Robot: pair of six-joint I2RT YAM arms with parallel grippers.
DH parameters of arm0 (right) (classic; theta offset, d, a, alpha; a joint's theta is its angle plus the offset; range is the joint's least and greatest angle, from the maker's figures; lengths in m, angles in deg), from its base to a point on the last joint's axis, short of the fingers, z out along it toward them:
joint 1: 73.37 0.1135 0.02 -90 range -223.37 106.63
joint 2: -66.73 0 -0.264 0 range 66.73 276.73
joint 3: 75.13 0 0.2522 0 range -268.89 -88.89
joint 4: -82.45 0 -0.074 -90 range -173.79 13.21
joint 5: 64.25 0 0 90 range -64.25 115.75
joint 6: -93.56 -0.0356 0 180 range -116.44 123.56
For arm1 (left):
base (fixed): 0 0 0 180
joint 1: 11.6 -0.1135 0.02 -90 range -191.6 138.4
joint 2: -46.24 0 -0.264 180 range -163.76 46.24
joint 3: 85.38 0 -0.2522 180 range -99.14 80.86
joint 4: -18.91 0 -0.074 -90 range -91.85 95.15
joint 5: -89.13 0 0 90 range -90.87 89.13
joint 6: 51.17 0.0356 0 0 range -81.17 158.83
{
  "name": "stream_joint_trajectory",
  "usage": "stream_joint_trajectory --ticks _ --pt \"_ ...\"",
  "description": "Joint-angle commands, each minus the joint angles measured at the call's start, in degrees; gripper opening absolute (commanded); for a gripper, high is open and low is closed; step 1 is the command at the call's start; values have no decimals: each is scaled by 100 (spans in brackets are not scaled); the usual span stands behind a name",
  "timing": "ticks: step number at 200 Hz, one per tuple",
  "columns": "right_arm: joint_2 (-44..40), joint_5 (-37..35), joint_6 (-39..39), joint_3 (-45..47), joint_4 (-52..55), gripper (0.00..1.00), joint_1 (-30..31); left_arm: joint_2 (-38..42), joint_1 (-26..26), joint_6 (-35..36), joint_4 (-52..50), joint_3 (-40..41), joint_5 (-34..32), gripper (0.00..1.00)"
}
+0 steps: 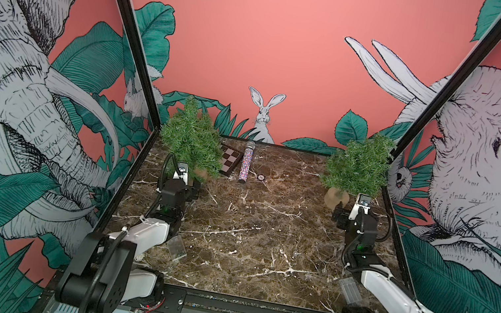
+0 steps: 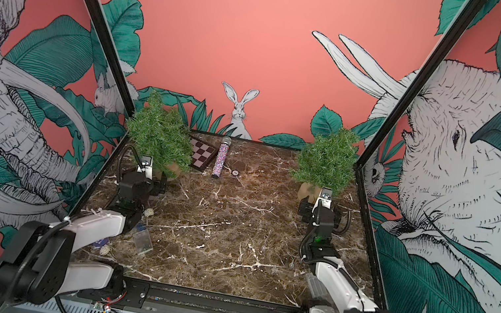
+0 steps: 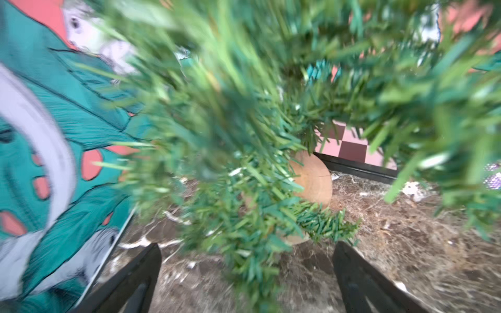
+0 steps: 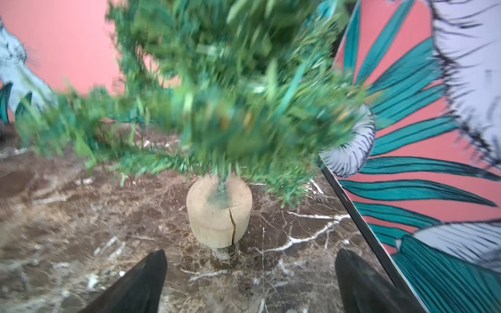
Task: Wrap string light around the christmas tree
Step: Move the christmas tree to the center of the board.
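Note:
Two small green christmas trees on wooden stumps stand at the back of the marble table, one at the left (image 1: 191, 140) and one at the right (image 1: 358, 166). My left gripper (image 1: 195, 186) sits low at the left tree's foot. In the left wrist view it is open (image 3: 247, 244), with blurred branches (image 3: 244, 135) hanging between the fingers and the stump (image 3: 314, 178) beyond. My right gripper (image 1: 338, 213) faces the right tree's stump (image 4: 219, 216). It is open (image 4: 252, 250) and short of the stump, holding nothing. I cannot make out the string light's wire.
A clear plastic box lies by each arm near the front, one on the left (image 1: 175, 247) and one on the right (image 1: 349, 288). A small chessboard (image 1: 228, 160), a glittery microphone (image 1: 247, 162) and a small round thing (image 1: 261, 177) lie at the back. Printed side walls (image 1: 127, 177) stand close to both trees.

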Motion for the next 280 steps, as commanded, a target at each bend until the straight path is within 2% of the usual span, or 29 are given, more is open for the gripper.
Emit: stream_joint_trajectory --ticks 1,14,23,27,37,41,47,55,65,73,82,101,115,130,142,153,174,196,224,247,258,280 --pt "-391 -814 -1110 -786 3004 99 117 654 247 -417 -1514 -214 -757 100" --pt "-498 -242 -1528 -1154 3906 99 104 1057 248 -972 -2451 -448 -1047 100" --pt "-633 93 -2299 -1300 4288 99 81 1271 248 -1251 -2994 -632 -1159 100" --pt "-718 555 -2407 -1330 4358 99 5 1353 248 -1380 -3241 -726 -1173 100" --pt "-1002 2266 -2356 -1110 3798 99 -206 1485 248 -1777 -4042 -1089 -1030 100" --pt "-1104 2649 -2443 -1003 3567 99 -227 1504 241 -1850 -4387 -1235 -871 100" --pt "-1194 2781 -2655 -989 3503 96 -230 1503 247 -1899 -4768 -1444 -546 100" --pt "-1162 2755 -2916 -1162 3841 93 -223 1457 247 -2111 -5152 -1640 -221 100" --pt "-937 2595 -2882 -1591 4567 91 -197 1418 213 -2683 -5702 -1836 -197 99" --pt "-741 2333 -2832 -1977 5223 90 -107 1444 46 -2674 -5964 -1964 236 99" --pt "-620 2164 -2699 -2336 5770 89 -53 1566 -97 -2530 -6017 -2021 1021 90" --pt "-820 1735 -2605 -2798 6269 87 -2 1789 -29 -2543 -6325 -2265 1538 74" --pt "-859 1475 -2466 -3222 6519 83 -5 1779 348 -2529 -6741 -2550 1226 69" --pt "-589 1313 -2177 -3881 6717 83 -2 1655 1224 -2370 -7072 -2854 559 69" --pt "-407 863 -1982 -4352 6755 84 -5 1472 1993 -2289 -7269 -3093 1 69" --pt "-247 380 -1825 -4766 6702 86 -6 1261 2587 -2267 -7332 -3310 -254 70" --pt "265 -124 -1548 -5765 6410 93 -10 785 3502 -2115 -6769 -3496 -112 71" --pt "1042 -140 -1402 -6752 6222 96 -23 94 3934 -2018 -5713 -3647 591 72" --pt "1808 -439 -1214 -7462 5939 97 -22 -779 4132 -2072 -4763 -4033 1487 72" --pt "2291 -477 -1096 -7879 5683 96 -14 -1270 4268 -2090 -4275 -4189 1728 72" --pt "2551 -592 -1119 -8104 5751 96 -15 -1482 4282 -2054 -4211 -4300 1877 68" --pt "2835 -599 -1120 -8066 5579 95 -24 -1685 4302 -2045 -4208 -4368 1976 68"
